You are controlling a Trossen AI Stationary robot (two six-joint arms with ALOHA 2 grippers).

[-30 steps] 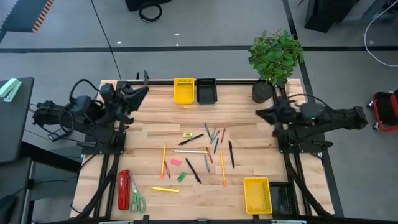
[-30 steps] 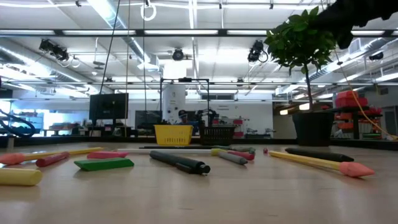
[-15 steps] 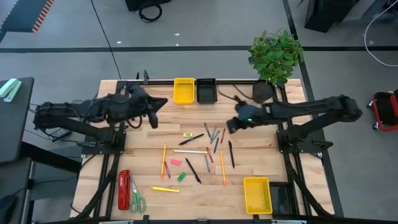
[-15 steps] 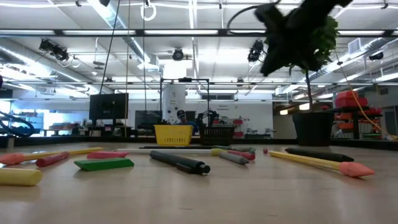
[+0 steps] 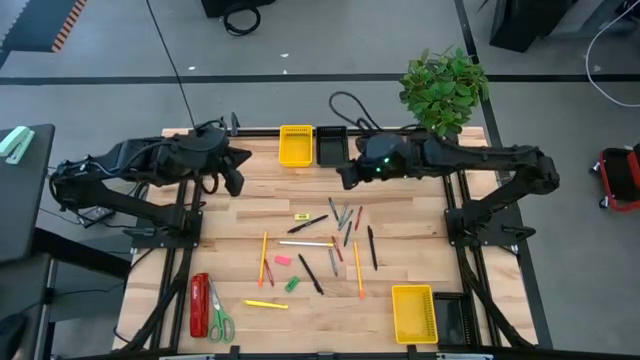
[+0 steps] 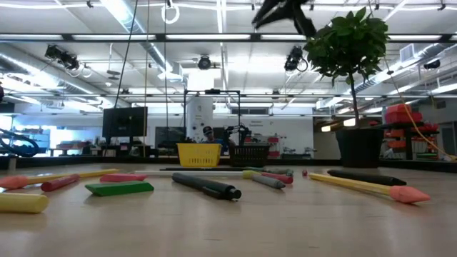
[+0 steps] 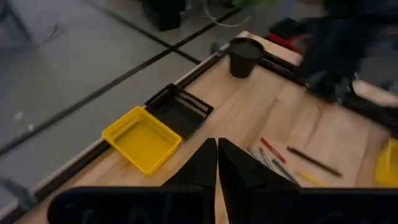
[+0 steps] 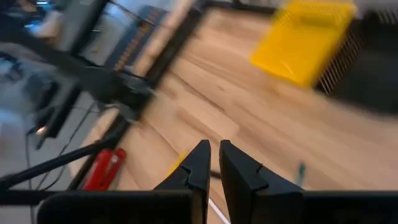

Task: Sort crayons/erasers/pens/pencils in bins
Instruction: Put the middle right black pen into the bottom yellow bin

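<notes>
Wooden table [image 5: 400, 215] is filling mid-frame from above; the left gripper [image 5: 236, 182] is hanging at upper left, the right gripper [image 5: 345, 177] just below the black bin [image 5: 332, 146], pens [image 5: 310, 273] and pencils [image 5: 357, 268] lying lower, well apart. Low view: crayons [image 6: 265, 182] resting untouched. Left wrist: fingers [image 7: 202, 163] are pressing together, empty, yellow bin [image 7: 142, 137] beyond. Right wrist: fingers [image 8: 198, 163] are nearly clenched, empty.
</notes>
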